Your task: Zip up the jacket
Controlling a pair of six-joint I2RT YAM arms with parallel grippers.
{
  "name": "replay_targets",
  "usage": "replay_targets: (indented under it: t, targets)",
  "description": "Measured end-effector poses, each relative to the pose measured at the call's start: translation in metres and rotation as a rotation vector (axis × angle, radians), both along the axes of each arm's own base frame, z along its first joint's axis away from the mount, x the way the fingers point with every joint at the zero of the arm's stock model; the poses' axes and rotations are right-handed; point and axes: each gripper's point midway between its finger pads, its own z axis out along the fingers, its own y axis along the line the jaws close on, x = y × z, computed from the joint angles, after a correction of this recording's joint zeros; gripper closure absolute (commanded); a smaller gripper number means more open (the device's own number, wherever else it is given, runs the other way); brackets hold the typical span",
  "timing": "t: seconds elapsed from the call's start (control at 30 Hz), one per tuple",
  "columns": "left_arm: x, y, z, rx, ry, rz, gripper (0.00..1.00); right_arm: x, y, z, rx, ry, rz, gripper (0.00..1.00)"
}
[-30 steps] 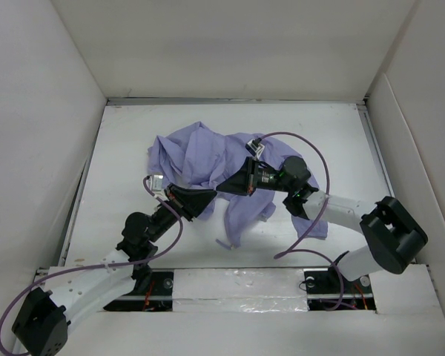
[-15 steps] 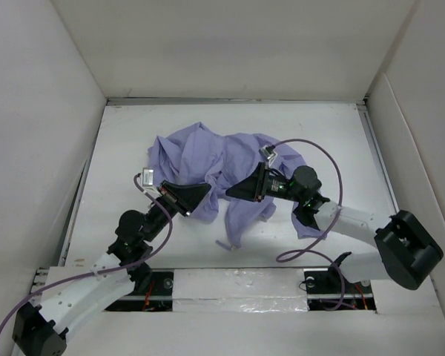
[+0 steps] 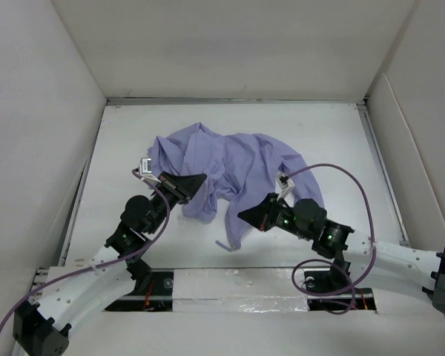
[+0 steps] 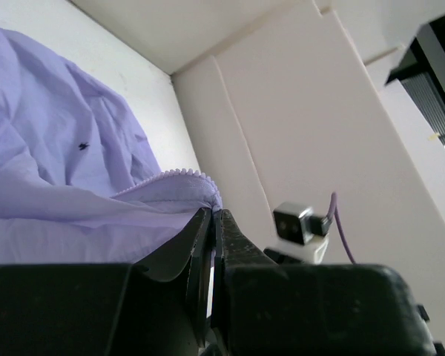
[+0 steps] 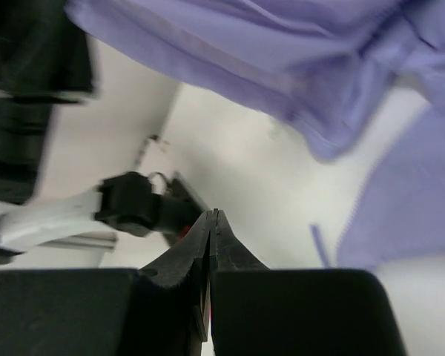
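Top external view: the jacket (image 3: 230, 157) lies crumpled in the middle of the frame on the white table (image 3: 326, 133). Its bulk is bunched toward the upper centre, and one flap trails down toward the lower centre. The left gripper (image 3: 202, 177) comes in from the lower left, and its tip meets the left edge of the cloth. The right gripper (image 3: 242, 216) comes in from the lower right, with its tip over the trailing flap. From above we cannot tell whether it touches the cloth.

In the left wrist view the two fingers (image 4: 199, 236) are nearly closed. A fold of lavender fabric edged with zipper teeth (image 4: 179, 173) runs straight down into their tips, so we read this gripper as clamped on the jacket's zipper edge. The rest of the garment fills the left half of that frame, lifted off the table there.

In the right wrist view the jaws are closed flat against each other with nothing between them (bare table shows behind the tips). The jacket sits across the top and right of that frame, apart from the fingertips. A thin purple strip (image 5: 317, 245) hangs at the lower right, and the left part of the picture is blurred.

A purple cable (image 3: 356, 185) loops above the right arm in the right half of the overhead frame.
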Motion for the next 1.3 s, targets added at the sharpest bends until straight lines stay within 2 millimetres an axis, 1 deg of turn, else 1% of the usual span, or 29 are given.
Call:
replay_targets:
  t: [0.1,0.17,0.2,0.33,0.37,0.5,0.6,0.7,0.73,0.77,0.87,0.9,0.93,1.03,1.1,1.13,1.17,1.3]
  targets:
    - [0.008,0.001,0.001,0.008,0.037,0.028,1.00,-0.002,-0.002,-0.037,-0.113,0.067,-0.020,1.00]
    - [0.010,0.001,-0.001,0.018,0.049,0.034,1.00,-0.011,0.000,-0.059,-0.197,0.087,-0.011,1.00]
    - [0.010,0.001,-0.002,0.021,0.053,0.035,1.00,-0.015,0.001,-0.066,-0.230,0.085,-0.014,1.00]
    - [0.011,0.002,-0.004,0.039,0.051,0.041,1.00,-0.051,0.012,-0.086,-0.329,0.053,0.040,1.00]
    - [0.011,0.002,-0.004,0.044,0.048,0.042,1.00,-0.054,0.013,-0.091,-0.350,0.052,0.044,1.00]
    - [0.012,0.002,-0.004,0.062,0.039,0.047,1.00,-0.052,0.013,-0.110,-0.395,0.056,0.034,1.00]
    - [0.012,0.002,-0.005,0.074,0.034,0.048,1.00,-0.056,0.008,-0.117,-0.369,0.057,0.043,1.00]
    - [0.013,0.003,-0.006,0.085,0.028,0.049,1.00,-0.057,-0.005,-0.121,-0.335,0.055,0.024,1.00]
    - [0.013,0.003,-0.007,0.092,0.026,0.051,1.00,-0.056,-0.008,-0.121,-0.326,0.054,0.014,0.94]
    - [0.013,0.003,-0.007,0.099,0.024,0.052,1.00,-0.055,-0.011,-0.119,-0.319,0.052,0.003,0.78]
    - [0.014,0.004,-0.010,0.129,0.025,0.054,1.00,-0.052,-0.012,-0.115,-0.300,0.047,-0.014,0.66]
    - [0.015,0.003,-0.009,0.136,0.022,0.054,1.00,-0.052,-0.011,-0.116,-0.302,0.047,-0.015,0.64]
    - [0.015,0.003,-0.008,0.142,0.019,0.054,1.00,-0.052,-0.010,-0.119,-0.309,0.049,-0.013,0.63]
    - [0.015,0.003,-0.008,0.152,0.011,0.053,1.00,-0.054,-0.007,-0.135,-0.355,0.060,0.002,0.60]
    - [0.015,0.003,-0.008,0.157,0.008,0.051,1.00,-0.054,-0.008,-0.147,-0.390,0.069,0.005,0.56]
    - [0.015,0.003,-0.008,0.158,0.008,0.050,1.00,-0.054,-0.009,-0.151,-0.405,0.071,0.005,0.55]
    - [0.015,0.002,-0.008,0.161,0.005,0.047,1.00,-0.054,-0.009,-0.154,-0.414,0.073,0.005,0.55]
    - [0.014,0.001,-0.009,0.170,0.003,0.040,1.00,-0.049,-0.011,-0.157,-0.394,0.075,-0.009,0.54]
